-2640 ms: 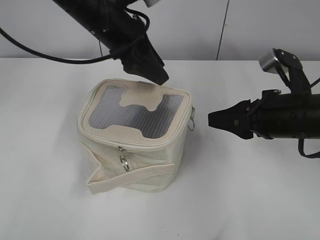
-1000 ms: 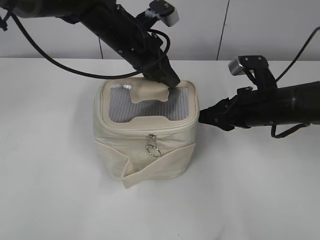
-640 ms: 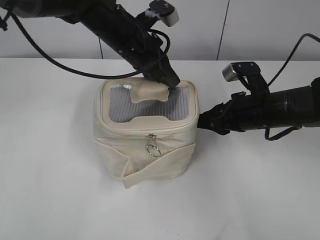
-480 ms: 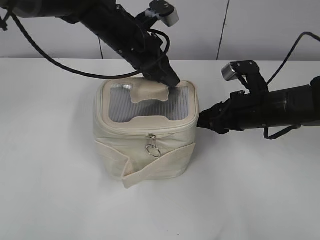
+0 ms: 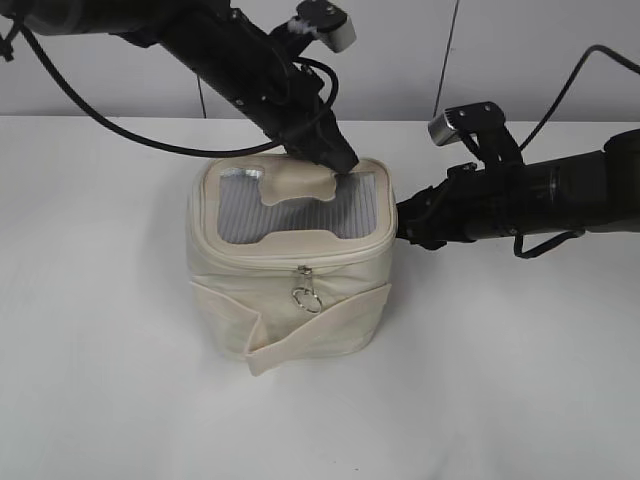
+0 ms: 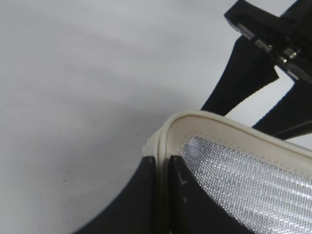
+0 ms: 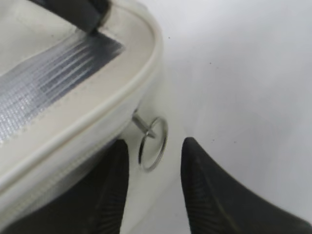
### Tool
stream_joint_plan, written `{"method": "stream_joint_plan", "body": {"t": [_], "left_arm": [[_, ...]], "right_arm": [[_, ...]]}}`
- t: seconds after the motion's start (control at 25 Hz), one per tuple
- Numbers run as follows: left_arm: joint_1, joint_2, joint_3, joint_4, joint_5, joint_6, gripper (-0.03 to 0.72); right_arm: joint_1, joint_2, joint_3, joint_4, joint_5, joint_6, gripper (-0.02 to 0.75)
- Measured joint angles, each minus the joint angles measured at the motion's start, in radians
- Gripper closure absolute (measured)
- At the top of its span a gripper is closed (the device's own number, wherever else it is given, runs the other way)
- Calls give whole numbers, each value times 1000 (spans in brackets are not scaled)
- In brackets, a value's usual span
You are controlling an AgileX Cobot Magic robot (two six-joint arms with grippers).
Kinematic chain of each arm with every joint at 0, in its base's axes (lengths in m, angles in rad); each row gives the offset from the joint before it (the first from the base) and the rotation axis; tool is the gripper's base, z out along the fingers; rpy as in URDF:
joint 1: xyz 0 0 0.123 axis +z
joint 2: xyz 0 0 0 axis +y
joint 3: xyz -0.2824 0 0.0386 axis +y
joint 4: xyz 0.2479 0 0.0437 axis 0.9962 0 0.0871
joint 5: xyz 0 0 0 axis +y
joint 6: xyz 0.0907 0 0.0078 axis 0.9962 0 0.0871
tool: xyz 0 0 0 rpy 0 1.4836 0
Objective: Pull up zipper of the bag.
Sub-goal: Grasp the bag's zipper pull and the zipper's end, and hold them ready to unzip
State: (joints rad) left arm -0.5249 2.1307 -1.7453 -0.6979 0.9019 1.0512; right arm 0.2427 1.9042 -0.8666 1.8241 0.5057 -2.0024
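Observation:
The cream bag (image 5: 290,290) stands mid-table, its grey ribbed lid panel (image 5: 240,215) up. The zipper track (image 5: 290,258) rims the lid; one silver slider with a ring pull (image 5: 306,297) hangs at the front. My left gripper (image 5: 345,165) is shut on the lid's back rim (image 6: 195,122), pinching the cream edge between its fingers (image 6: 146,195). My right gripper (image 5: 405,228) is at the bag's right side. It is open, its fingertips (image 7: 195,161) either side of the second ring pull (image 7: 152,144) without closing on it.
The white table (image 5: 520,380) spreads around the bag. A grey wall (image 5: 520,50) stands behind. Both black arms reach in over the bag from the back left and the right.
The bag has turned and shifted right since the earliest frame. My right gripper has crept left to the bag's right side. The left gripper holds still on the rim.

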Motion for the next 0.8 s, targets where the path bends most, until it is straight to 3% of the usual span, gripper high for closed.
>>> {"method": "stream_joint_plan", "body": {"t": [0.12,0.24,0.32,0.56,0.8], "left_arm": [[0,0,0,0,-1,0,649],[0,0,0,0,-1,0,649],[0,0,0,0,-1,0,649],[0,0,0,2,-4,0,649],[-1,0,0,2,-2,0,649]], "right_arm": [[0,21,-25,1,-2,0,488],[2,35,-30,1,-1,3,668],[3,38,-30,1,-11,28,722],[3,0,-8,-110,-47,175,729],[3,-113,90,-145,-65,230,729]]}}
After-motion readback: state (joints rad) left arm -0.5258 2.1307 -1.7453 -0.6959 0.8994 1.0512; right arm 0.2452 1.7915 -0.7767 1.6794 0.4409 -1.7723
